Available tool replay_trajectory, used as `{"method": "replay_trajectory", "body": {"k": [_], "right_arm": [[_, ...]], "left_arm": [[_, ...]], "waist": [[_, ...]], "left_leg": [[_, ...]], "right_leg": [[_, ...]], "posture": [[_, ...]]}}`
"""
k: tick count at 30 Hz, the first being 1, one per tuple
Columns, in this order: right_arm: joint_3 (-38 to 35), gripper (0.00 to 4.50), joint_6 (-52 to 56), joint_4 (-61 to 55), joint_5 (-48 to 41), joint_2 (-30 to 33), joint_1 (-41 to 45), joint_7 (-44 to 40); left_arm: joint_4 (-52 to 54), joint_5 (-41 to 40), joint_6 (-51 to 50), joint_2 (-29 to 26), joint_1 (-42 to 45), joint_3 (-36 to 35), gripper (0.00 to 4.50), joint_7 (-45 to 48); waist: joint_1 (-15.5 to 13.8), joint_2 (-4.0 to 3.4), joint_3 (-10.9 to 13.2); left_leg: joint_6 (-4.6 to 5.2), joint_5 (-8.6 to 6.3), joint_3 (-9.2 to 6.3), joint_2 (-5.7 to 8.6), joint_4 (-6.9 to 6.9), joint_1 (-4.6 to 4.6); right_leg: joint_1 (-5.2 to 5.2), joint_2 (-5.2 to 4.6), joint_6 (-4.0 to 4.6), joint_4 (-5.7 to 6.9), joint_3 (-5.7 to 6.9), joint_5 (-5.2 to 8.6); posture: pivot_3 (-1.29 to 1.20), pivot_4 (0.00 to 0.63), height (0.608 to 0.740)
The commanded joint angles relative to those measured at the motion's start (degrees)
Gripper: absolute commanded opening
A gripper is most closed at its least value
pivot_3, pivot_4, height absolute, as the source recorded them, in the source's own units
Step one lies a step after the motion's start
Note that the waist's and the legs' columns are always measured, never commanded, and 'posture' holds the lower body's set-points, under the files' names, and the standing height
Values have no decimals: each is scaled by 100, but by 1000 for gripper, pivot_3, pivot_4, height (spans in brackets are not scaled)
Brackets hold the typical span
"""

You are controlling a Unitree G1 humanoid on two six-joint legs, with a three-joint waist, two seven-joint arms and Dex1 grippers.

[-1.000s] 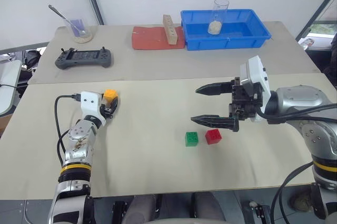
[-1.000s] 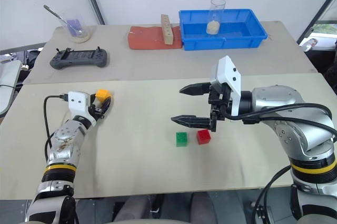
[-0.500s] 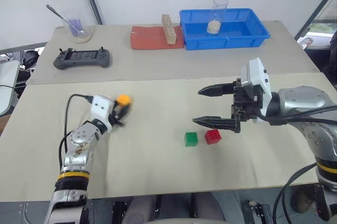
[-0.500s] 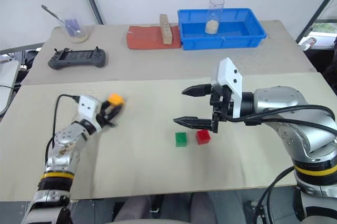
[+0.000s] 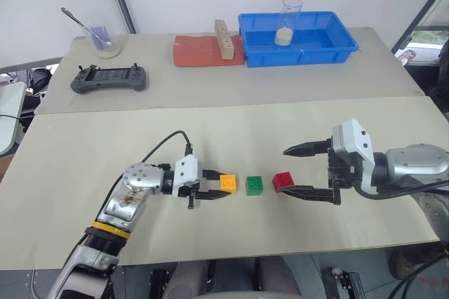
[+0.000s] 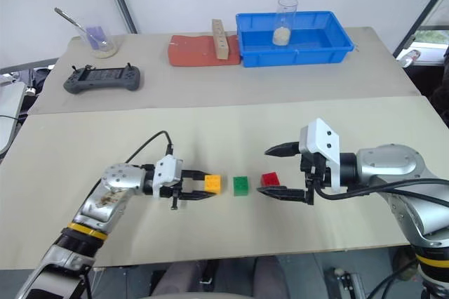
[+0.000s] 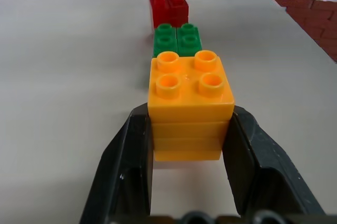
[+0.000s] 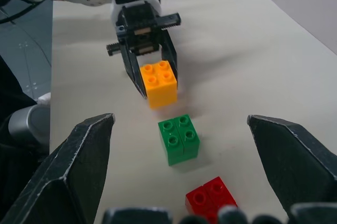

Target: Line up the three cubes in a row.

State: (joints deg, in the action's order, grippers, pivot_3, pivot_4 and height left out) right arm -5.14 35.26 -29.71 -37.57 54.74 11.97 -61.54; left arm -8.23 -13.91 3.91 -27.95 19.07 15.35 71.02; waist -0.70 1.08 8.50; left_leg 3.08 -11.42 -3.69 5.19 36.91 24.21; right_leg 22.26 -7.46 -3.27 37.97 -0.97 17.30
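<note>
Orange-yellow cube [image 5: 228, 182] held at the left end of the row.
Left end effector [image 5: 212, 191] clamps it beside green cube [image 5: 254, 185]; red cube [image 5: 283, 181] next right on desk [image 5: 210, 130]. Right end effector [image 5: 298, 171] wide, empty. No legible writing.

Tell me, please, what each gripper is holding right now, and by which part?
The left gripper clamps the orange-yellow cube by its two opposite side faces. The right gripper is open, holding nothing.

Three cubes [image 5: 254, 185] in a row between left gripper [image 5: 214, 192] and right gripper [image 5: 295, 170]
</note>
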Motion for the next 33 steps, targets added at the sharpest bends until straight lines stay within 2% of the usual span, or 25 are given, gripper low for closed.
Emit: {"method": "replay_trajectory", "body": {"k": [1,22,23,24,25,26,27,28,33], "right_arm": [[-333,4500,-168,-134,-14,8,-134,36],[-253,4500,170,-344,-200,-15,148,282],[-250,4500,174,-345,-206,-8,152,282],[-241,4500,174,-334,-206,-4,163,277],[-237,4500,174,-324,-206,1,171,272],[-236,4500,175,-318,-206,5,175,269],[-237,4500,177,-316,-207,8,176,267],[-239,4500,180,-317,-209,9,174,267],[-374,4500,142,-311,-187,35,-10,261]], "left_arm": [[-248,122,339,48,77,41,1323,82],[-560,145,469,-75,89,-66,1323,241],[-565,137,456,-71,90,-65,2359,249],[-584,138,453,-66,102,-62,2681,258],[-618,142,460,-64,118,-66,3221,269],[-649,148,469,-64,132,-70,3540,279],[-678,154,483,-76,139,-75,4097,303],[-697,156,494,-89,139,-83,4452,323],[-501,40,350,-319,63,-332,4452,308]], "waist": [[19,1,1],[5,1,1],[5,1,1],[5,1,1],[5,1,1],[5,1,1],[5,1,1],[5,1,1],[6,1,1]], "left_leg": [[0,0,0,0,0,-1],[0,0,0,-1,3,-3],[0,0,-1,-1,3,-3],[0,0,0,-1,3,-3],[0,0,0,-1,3,-3],[0,0,0,-1,3,-3],[0,0,0,-1,3,-3],[0,0,0,-1,4,-3],[0,0,0,-1,4,-3]], "right_leg": [[1,3,0,2,0,0],[-2,4,0,4,1,0],[-2,4,0,4,0,0],[-2,4,0,4,0,0],[-2,3,0,5,0,0],[-2,4,0,5,1,0],[-2,4,0,5,1,0],[-2,3,0,5,0,0],[-2,4,0,5,0,0]], "posture": [[0,150,740],[0,150,740],[0,150,740],[0,150,740],[0,150,740],[0,150,740],[0,150,740],[0,150,740],[0,150,740]]}}
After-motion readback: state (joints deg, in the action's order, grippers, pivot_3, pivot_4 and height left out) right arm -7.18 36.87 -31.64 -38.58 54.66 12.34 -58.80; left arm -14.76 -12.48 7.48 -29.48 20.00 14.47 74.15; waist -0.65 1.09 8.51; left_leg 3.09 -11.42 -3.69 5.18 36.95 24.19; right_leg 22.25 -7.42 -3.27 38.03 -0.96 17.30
